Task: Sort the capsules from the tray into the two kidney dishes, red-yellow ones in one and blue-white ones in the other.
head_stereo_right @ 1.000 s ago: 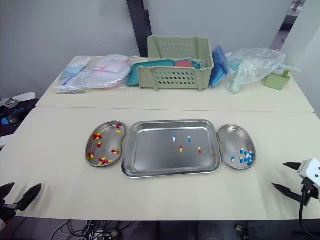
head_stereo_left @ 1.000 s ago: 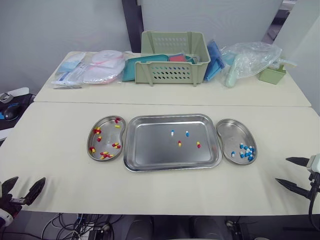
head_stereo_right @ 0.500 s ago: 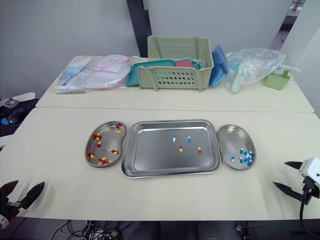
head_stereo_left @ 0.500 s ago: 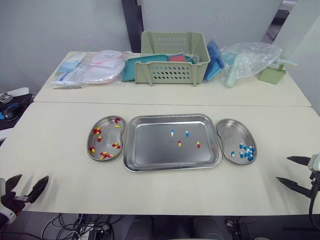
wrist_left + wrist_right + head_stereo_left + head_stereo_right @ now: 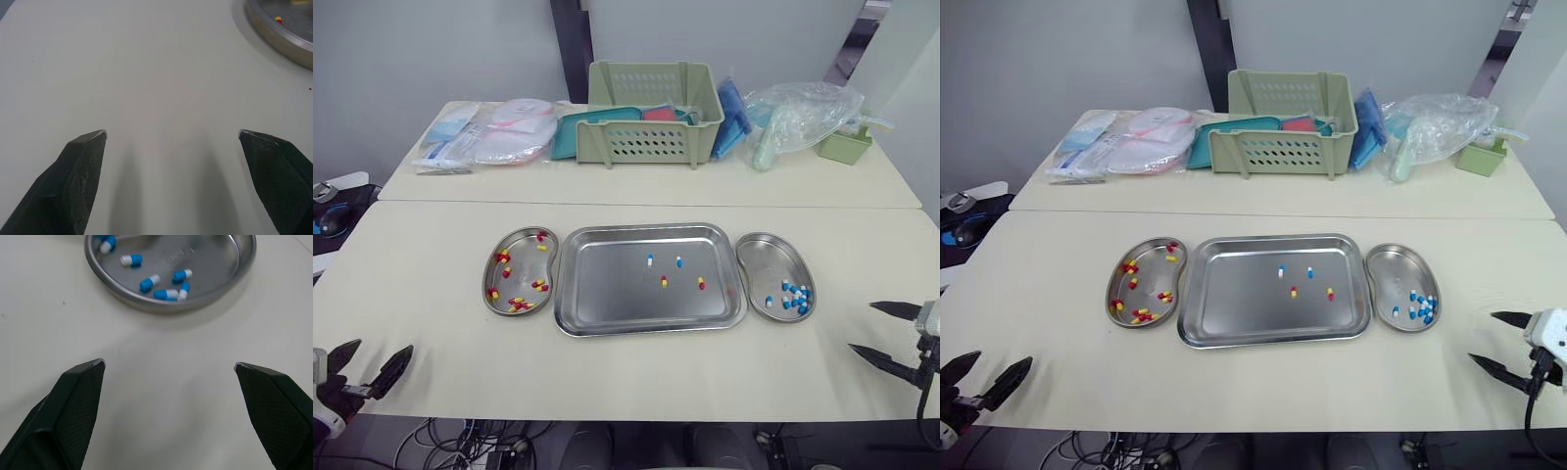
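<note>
Capsules (image 5: 664, 281) — four — lay loose in the tray (image 5: 607, 294), long axes mostly front-to-back; it ran lengthwise across the cream bench (image 5: 431, 294). Left gripper (image 5: 382, 349) and right gripper (image 5: 863, 327) hovered at its near edge — jaws spread

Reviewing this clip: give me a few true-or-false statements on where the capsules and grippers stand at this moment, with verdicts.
1. Four capsules lie in the tray. True.
2. The left kidney dish holds blue-white capsules. False: it holds red-yellow ones; the blue-white ones are in the right kidney dish.
3. The left gripper and the right gripper are both open and empty. True.
4. The right gripper hovers over the tray. False: it is by the table front edge, on the near side of the right kidney dish.
</note>
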